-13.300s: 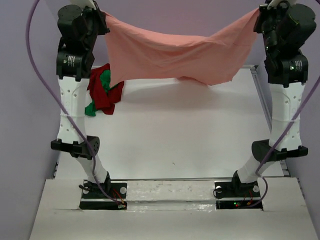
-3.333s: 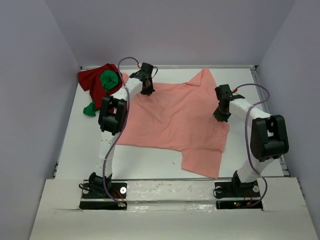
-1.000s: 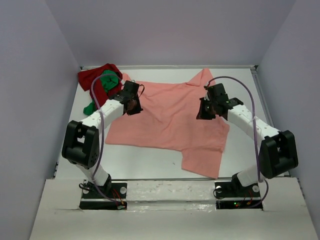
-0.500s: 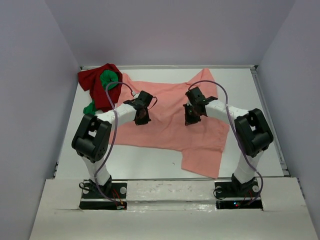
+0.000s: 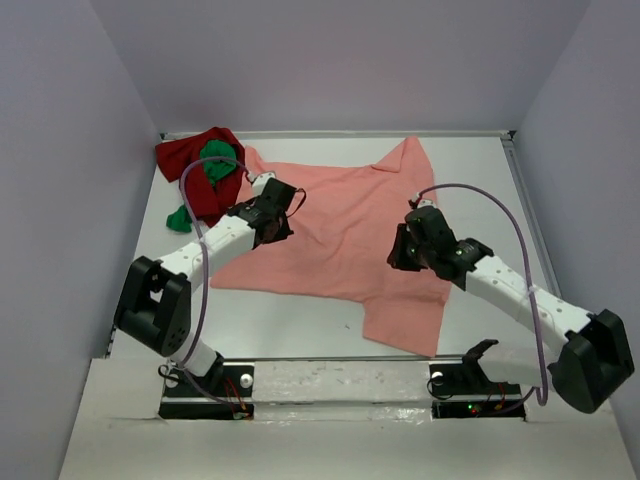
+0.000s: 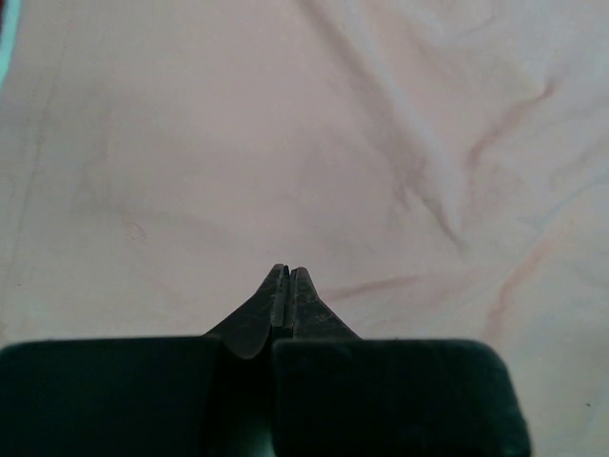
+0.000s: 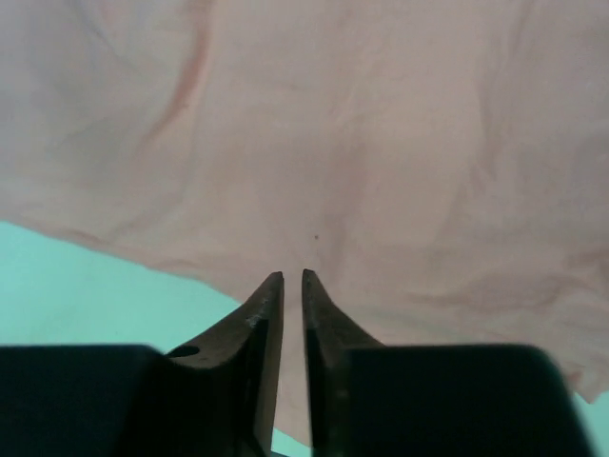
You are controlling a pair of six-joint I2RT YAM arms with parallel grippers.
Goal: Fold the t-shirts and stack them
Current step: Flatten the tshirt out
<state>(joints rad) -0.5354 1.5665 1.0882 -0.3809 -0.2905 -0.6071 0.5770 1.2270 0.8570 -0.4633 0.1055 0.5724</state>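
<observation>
- Shirts: the pink shirt (image 5: 340, 230) lies spread out over the middle of the table (image 5: 480, 180), mostly flat with soft creases. One point of it reaches toward the far edge and a flap runs toward the near edge, right of centre.
- Which part of the pink shirt is sleeve, hem or neck is hard to make out from above, and both arms cover patches of it.
- The red shirt (image 5: 188, 160) sits bunched in the far left corner, and the far left edge of the pink shirt touches it.
- The green shirt (image 5: 216, 160) is crumpled on top of the red one. Most of it is buried in the folds, and a small green bit shows at the pile's near side.
- The left gripper (image 6: 287, 273) is over the left part of the pink shirt. Its wrist view shows the fingers pressed together with nothing between them, so it is closed and empty.
- Only wrinkled pink cloth fills that view, apart from a sliver of table in the top left corner. Whether the tips touch the cloth cannot be told.
- The right gripper (image 7: 292, 276) is over the right part of the pink shirt. Its fingers stand a narrow slit apart, barely open, with no cloth caught between them.
- In the right wrist view the shirt's edge runs from the left to the left finger, below its tip, and bare table shows at the lower left with a pale green tint.
- Whether the right tips touch the shirt cannot be told either. The wrist housings blacken the bottom of both wrist views.
</observation>
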